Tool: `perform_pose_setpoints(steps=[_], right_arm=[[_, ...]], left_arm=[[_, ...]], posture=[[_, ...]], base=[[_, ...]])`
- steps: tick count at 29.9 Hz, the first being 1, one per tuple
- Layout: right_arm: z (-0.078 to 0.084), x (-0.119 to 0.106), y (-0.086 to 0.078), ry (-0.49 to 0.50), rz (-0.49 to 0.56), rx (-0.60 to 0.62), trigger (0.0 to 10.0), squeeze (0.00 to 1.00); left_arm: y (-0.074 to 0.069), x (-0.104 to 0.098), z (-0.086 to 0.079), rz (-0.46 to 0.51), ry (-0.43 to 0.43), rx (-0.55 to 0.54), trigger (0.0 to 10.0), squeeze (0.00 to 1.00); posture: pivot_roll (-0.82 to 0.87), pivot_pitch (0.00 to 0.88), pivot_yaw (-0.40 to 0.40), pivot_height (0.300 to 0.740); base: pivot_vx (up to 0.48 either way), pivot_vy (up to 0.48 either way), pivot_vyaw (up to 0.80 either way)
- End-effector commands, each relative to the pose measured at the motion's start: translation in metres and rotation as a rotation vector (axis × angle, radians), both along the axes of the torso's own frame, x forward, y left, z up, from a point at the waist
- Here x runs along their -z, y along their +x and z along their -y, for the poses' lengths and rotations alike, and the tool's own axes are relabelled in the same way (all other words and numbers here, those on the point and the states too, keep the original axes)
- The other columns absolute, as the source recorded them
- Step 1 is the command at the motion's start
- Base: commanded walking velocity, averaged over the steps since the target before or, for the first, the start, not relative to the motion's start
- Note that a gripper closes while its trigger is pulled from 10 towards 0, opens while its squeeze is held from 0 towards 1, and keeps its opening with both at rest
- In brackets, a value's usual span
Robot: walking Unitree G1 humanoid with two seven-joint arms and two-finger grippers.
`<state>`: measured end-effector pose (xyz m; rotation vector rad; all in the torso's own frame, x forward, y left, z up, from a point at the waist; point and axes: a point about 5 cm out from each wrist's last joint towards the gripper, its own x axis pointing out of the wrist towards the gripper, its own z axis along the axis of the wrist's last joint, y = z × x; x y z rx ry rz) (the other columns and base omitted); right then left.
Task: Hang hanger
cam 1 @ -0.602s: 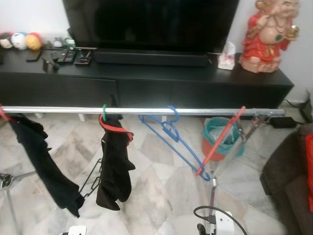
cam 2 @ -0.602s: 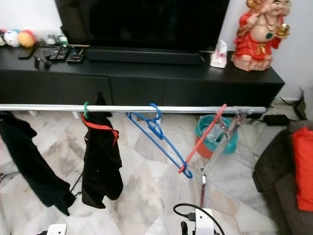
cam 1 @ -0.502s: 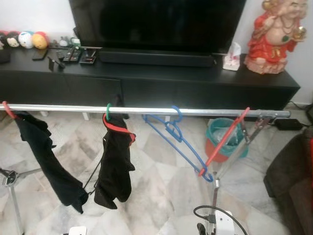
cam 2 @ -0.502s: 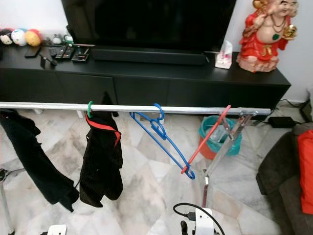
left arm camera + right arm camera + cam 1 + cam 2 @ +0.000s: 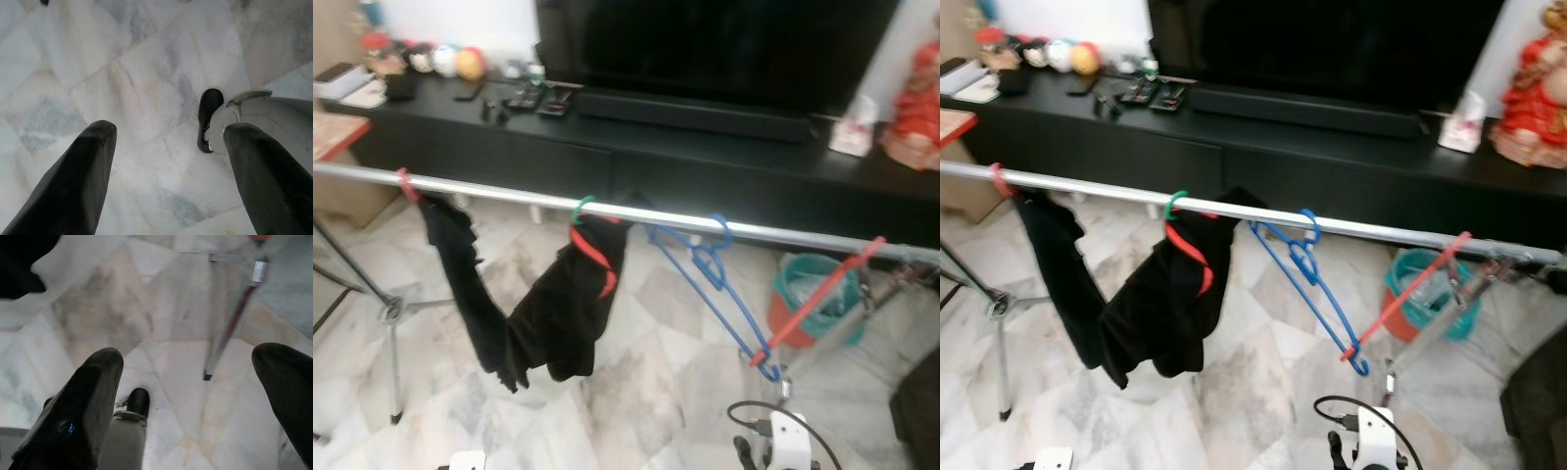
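A silver clothes rail (image 5: pixel 773 233) runs across in front of me. On it hang a red hanger (image 5: pixel 406 183) with a black garment (image 5: pixel 460 279), a green-hooked red hanger (image 5: pixel 588 235) with another black garment (image 5: pixel 570 311), an empty blue hanger (image 5: pixel 724 294) and, near the right end, a slanting red hanger (image 5: pixel 822 302). My left gripper (image 5: pixel 168 129) hangs low over the marble floor, open and holding nothing. My right gripper (image 5: pixel 188 352) is also down by the floor, open and holding nothing, with the rail stand's leg (image 5: pixel 230 328) beyond it.
A long black TV cabinet (image 5: pixel 636 147) with a TV (image 5: pixel 724 49) stands behind the rail. A teal bin (image 5: pixel 815 286) sits under the rail's right end. A tripod stand (image 5: pixel 389 311) holds the left end. A dark sofa edge (image 5: pixel 1538 392) is at the right.
The whole picture has shifted and tilted, so the camera has turned to the left. The middle black garment now hangs swung toward the left one. Both grippers stay low.
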<state>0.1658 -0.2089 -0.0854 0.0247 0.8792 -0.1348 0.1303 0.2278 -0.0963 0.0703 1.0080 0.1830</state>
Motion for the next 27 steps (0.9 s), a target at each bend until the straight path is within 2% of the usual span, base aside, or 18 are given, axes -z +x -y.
perform_pose_setpoints(steps=[1,23,27], right_arm=[[-0.0033,0.0029,-0.0043,0.023,-0.020,0.021,10.0,0.00],[-0.0028,0.0068,-0.0128,0.023,-0.058,0.017,10.0,0.00],[-0.0048,0.0072,-0.0130,0.026,-0.061,0.004,10.0,0.00]], left_arm=[[-0.0048,0.0020,0.0000,-0.025,-0.004,0.000,10.0,0.00],[-0.0058,0.0019,-0.0021,-0.032,0.000,0.013,10.0,0.00],[-0.0047,0.0016,-0.0016,-0.026,-0.002,0.012,10.0,0.00]], posture=[[-0.02,0.033,-0.025,0.740],[-0.02,0.015,-0.010,0.740],[-0.01,0.018,-0.013,0.740]], base=[[0.000,0.000,0.00],[0.000,0.000,0.00],[0.000,0.000,0.72]])
